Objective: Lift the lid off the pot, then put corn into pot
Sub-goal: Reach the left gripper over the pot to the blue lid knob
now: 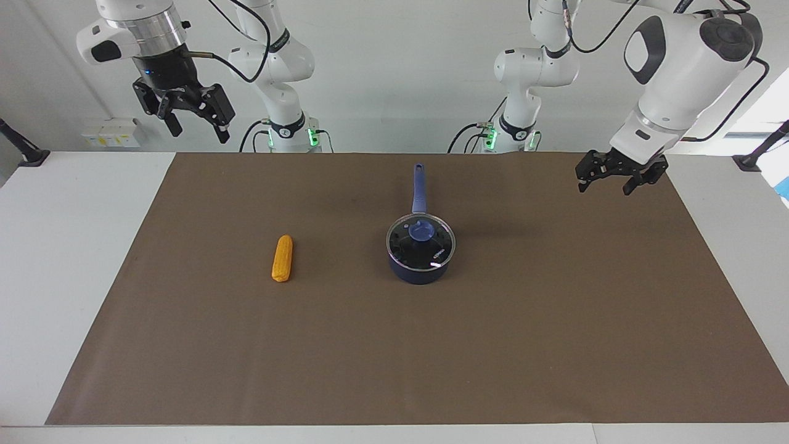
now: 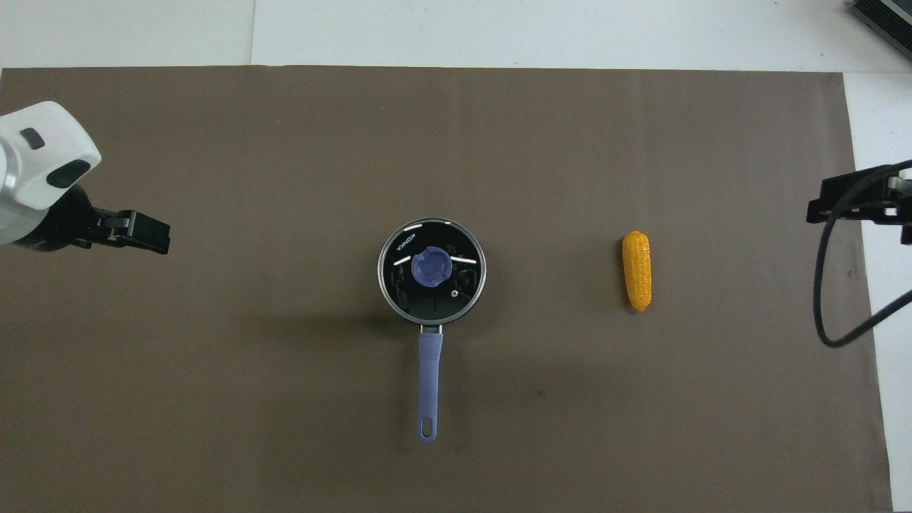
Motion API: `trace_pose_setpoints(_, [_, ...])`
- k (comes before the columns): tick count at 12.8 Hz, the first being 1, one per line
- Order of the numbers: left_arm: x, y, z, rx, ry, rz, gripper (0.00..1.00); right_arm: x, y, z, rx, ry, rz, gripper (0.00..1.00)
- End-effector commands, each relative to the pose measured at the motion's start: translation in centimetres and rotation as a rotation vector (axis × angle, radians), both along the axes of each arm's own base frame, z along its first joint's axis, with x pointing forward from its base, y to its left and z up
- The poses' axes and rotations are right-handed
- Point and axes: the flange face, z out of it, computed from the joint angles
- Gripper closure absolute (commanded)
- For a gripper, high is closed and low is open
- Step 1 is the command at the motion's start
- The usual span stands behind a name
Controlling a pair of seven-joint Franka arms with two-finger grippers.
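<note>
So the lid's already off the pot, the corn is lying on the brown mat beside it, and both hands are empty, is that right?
Not quite: the lid is still on the pot, as the facing view shows. The rest holds: the corn lies on the brown mat beside the pot, and the left hand and right hand are empty.

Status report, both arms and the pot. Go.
Left gripper empty, jaws open, over mat's end. Right gripper open, waiting. Lid on pot; corn untouched. Nothing in the way.

White wall [image 1: 394, 74]; white table [image 1: 61, 246] under brown mat [image 1: 394, 345]; even light.
</note>
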Motion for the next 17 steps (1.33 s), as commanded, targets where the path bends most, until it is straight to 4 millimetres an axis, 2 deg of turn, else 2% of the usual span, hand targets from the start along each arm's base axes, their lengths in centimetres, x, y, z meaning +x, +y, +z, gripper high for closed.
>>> trace_pose_setpoints(1, [-0.8,-3.0,-1.4,0.002,-0.038,0.041,0.00,-0.5,-0.2,0.1,0.019,0.013,0.016,0.00])
trace_pose_setpoints(5, [-1.1,-10.9,-4.1,0.003,-0.048,0.113,0.00,-0.6,-0.4,0.1,0.021,0.014,0.021,0.00])
trace_pose_setpoints(6, [-1.3,-12.5,-4.9,0.006,-0.042,0.110,0.00,-0.6,-0.5,0.1,0.019,0.014,0.020,0.00])
trace_pose_setpoints(9, [-2.1,-16.1,-5.7,0.004,-0.048,0.106,0.00,-0.6,-0.5,-0.1,0.019,0.017,0.019,0.00])
trace_pose_setpoints(14, [-3.5,-25.3,-11.1,0.009,-0.054,0.138,0.00,-0.9,-0.9,-0.3,0.020,0.019,0.012,0.00])
trace_pose_setpoints(17, [-4.7,-29.5,-13.5,0.012,-0.055,0.129,0.00,-1.7,-1.2,-0.8,0.020,0.027,0.008,0.00])
